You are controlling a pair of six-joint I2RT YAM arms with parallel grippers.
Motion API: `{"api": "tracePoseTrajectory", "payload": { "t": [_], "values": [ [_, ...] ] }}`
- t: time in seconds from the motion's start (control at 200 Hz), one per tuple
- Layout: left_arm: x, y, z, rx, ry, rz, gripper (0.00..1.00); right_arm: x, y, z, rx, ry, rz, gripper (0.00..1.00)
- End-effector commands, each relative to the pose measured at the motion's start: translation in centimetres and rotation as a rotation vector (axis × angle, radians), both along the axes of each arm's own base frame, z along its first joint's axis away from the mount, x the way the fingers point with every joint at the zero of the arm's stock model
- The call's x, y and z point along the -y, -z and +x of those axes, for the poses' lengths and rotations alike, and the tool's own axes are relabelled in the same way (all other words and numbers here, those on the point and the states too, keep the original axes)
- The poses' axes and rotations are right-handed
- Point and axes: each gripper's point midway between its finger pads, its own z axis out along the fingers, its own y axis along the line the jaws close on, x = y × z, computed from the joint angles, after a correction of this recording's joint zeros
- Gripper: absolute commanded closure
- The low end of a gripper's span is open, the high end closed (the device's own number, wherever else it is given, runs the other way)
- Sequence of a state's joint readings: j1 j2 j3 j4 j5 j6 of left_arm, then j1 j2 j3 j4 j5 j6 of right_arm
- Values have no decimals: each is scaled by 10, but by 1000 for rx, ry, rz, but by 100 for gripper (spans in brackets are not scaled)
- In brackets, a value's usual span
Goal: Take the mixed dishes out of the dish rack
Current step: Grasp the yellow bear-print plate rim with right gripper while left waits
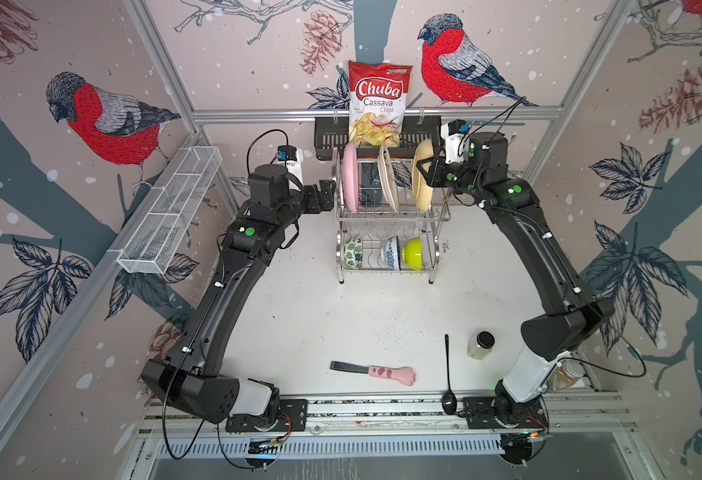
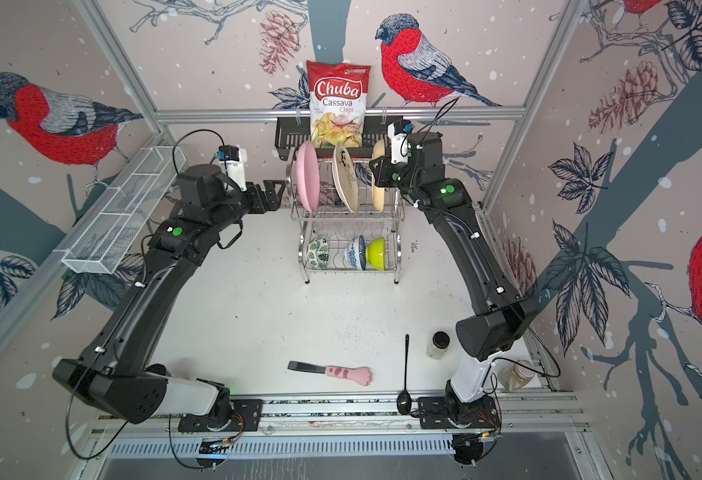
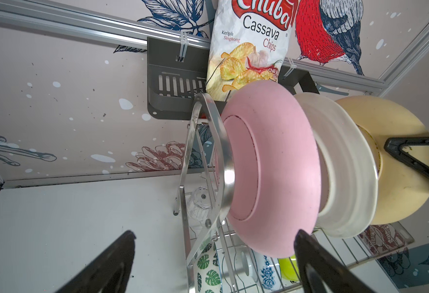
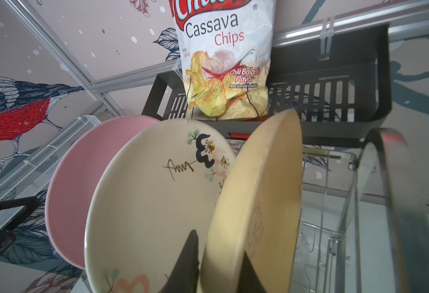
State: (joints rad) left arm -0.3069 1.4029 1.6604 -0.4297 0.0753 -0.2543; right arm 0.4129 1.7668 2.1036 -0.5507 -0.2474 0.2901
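Note:
The steel dish rack [image 1: 390, 214] stands at the back of the table. Upright in its upper tier are a pink plate [image 1: 350, 176], a drawing-decorated white plate [image 1: 387, 178] and a cream-yellow plate [image 1: 423, 195]. Below lie a green-leaf bowl [image 1: 353, 251], a blue-white bowl [image 1: 391, 253] and a lime bowl [image 1: 412, 253]. A clear glass [image 3: 199, 205] hangs under the upper tier. My right gripper [image 4: 219, 253] is shut on the cream-yellow plate [image 4: 266, 177], one finger on each face of its rim. My left gripper [image 3: 213, 263] is open beside the rack's left handle, near the pink plate [image 3: 271, 165].
A chips bag [image 1: 378, 104] stands in a black slotted basket [image 1: 328, 137] behind the rack. A white mesh tray [image 1: 170, 212] hangs on the left wall. A black spoon [image 1: 448, 374], a small jar [image 1: 481, 344] and a pink paw-handled tool [image 1: 378, 372] lie near the front.

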Motion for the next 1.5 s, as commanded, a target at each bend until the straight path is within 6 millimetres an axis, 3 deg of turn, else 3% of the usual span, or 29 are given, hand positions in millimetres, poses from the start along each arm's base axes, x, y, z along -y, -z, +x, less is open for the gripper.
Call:
{"api": "tracePoseTrajectory", "payload": {
  "t": [0.0, 0.275, 0.49, 1.166, 1.491],
  "values": [
    [2, -11, 3, 48, 9, -5, 4, -3, 3, 0, -16, -21, 23, 82],
    [2, -8, 4, 41, 10, -5, 4, -4, 9, 0, -55, -34, 51, 92],
    [2, -3, 6, 27, 5, -7, 5, -9, 3, -3, -60, -61, 92, 98],
    [2, -3, 6, 25, 2, -5, 5, 3, -72, -27, 82, -100, 233, 100],
    [-5, -13, 1, 42, -30, -15, 4, 9, -104, -63, 191, -120, 191, 100]
  ]
}}
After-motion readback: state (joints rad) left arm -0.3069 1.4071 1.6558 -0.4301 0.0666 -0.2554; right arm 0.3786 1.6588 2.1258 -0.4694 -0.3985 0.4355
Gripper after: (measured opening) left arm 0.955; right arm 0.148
